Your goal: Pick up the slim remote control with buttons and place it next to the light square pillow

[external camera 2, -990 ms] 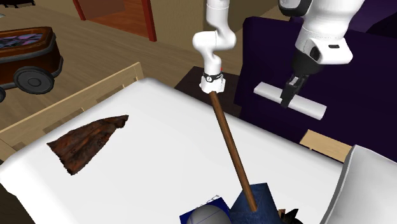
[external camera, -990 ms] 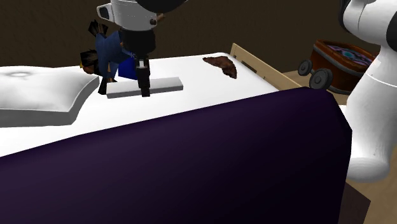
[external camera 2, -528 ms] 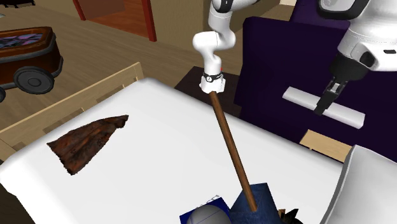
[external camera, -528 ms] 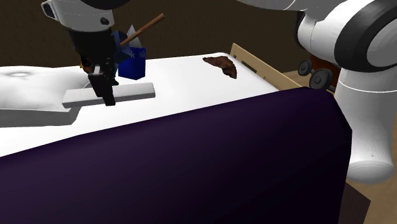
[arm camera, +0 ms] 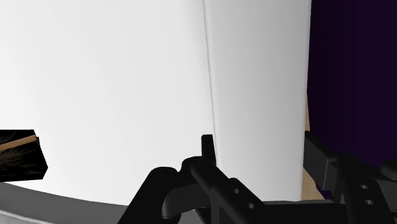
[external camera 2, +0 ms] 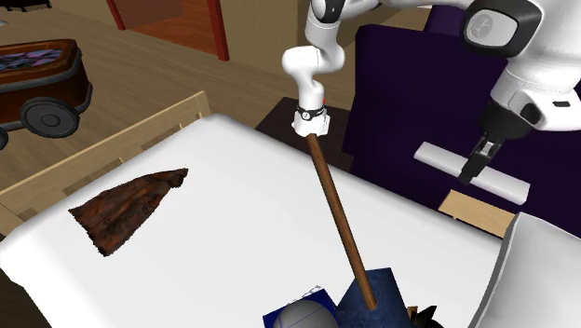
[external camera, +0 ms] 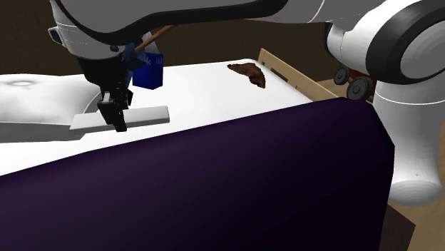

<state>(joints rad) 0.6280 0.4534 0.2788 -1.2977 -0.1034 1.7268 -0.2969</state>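
Pale grey and flat, the remote control point(external camera: 146, 115) is clamped crosswise in my pincer point(external camera: 118, 127), gripped near its middle so that a length sticks out on each side. It hangs in the air just beside the light square pillow point(external camera: 32, 100), with one end overlapping the pillow's near corner in the shoulder view. In the second exterior view the remote control point(external camera 2: 442, 156) and pincer point(external camera 2: 468, 173) sit over the edge of the white bed point(external camera 2: 233, 205), on the side of the pillow point(external camera 2: 540, 270) that faces the dark purple furniture point(external camera: 235, 178). No buttons show on the remote; it is drawn as a plain slab. I judge the pick-up done and the carry nearly complete, so the step in hand is the placing. As I read it, the next move calls for a straight descent until the slab lies flat on the bed beside the pillow, clear of its corner, and only then letting go. I cannot tell how much air lies beneath it.
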